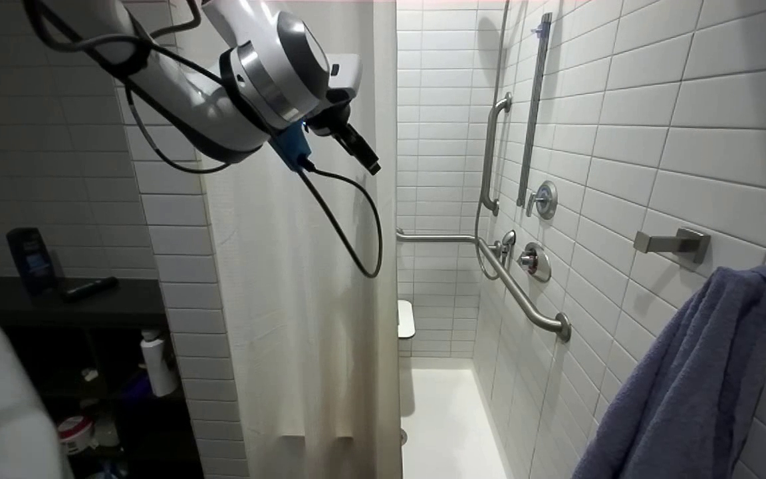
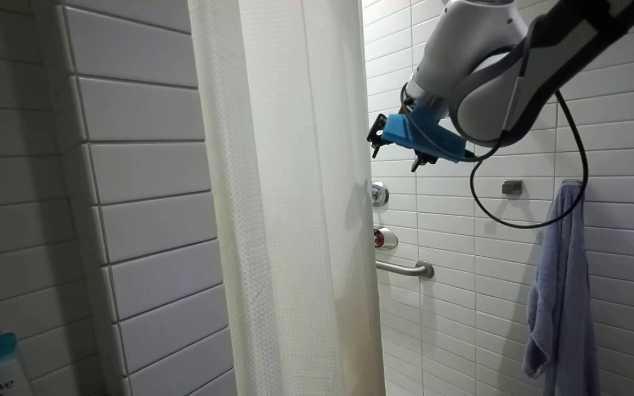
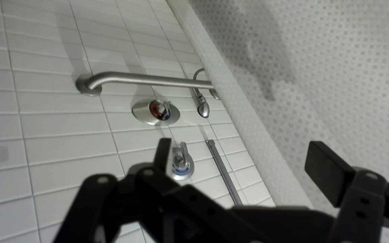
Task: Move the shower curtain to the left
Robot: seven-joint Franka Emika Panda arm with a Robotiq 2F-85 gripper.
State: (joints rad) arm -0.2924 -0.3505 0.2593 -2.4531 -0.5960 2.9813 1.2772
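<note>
The shower curtain (image 1: 296, 279) hangs in long off-white folds from the tiled wall end to its free edge, in both exterior views. My gripper (image 1: 375, 166) is high up, close to that free edge; in an exterior view the gripper (image 2: 396, 153) appears just right of the curtain (image 2: 295, 220). Seen from the wrist, the gripper (image 3: 247, 163) is spread wide with nothing held. The curtain's hemmed edge (image 3: 241, 98) slants through the gap in that picture, and the dotted fabric (image 3: 343, 67) lies behind the right-hand finger. Whether any finger touches the fabric I cannot tell.
Beyond the curtain, a metal grab bar (image 1: 522, 299), shower valves (image 1: 534, 261) and a vertical rail (image 1: 534, 110) sit on the tiled wall. A bluish towel (image 1: 695, 386) hangs at right. A dark shelf (image 1: 130, 293) with bottles stands left. My arm's cable (image 1: 380, 246) loops below the wrist.
</note>
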